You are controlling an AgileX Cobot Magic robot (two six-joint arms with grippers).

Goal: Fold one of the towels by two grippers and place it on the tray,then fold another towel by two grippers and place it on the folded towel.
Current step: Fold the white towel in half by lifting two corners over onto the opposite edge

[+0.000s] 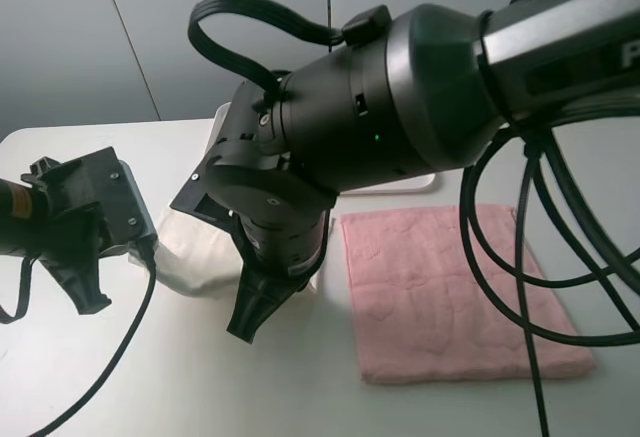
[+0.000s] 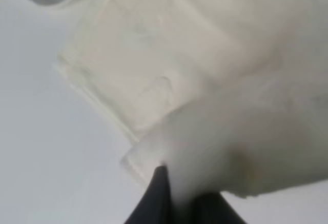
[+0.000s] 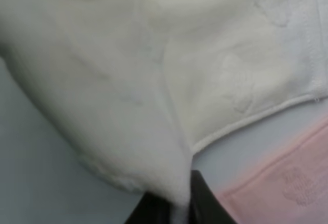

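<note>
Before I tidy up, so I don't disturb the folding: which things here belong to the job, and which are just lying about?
Job: cream towel, pink towel, tray, left gripper, right gripper, both pinching the cream towel.
Lying about: only arm cables; the right arm hides much.

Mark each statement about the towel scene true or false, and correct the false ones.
1. Both grippers grip the cream towel. True: left gripper and right gripper are shut on it.
2. The pink towel lies right of the cream towel in the high view. True.
3. The pink towel lies on the tray. False: it lies flat on the table.
4. The right gripper holds the pink towel. False: it holds the cream towel.
</note>
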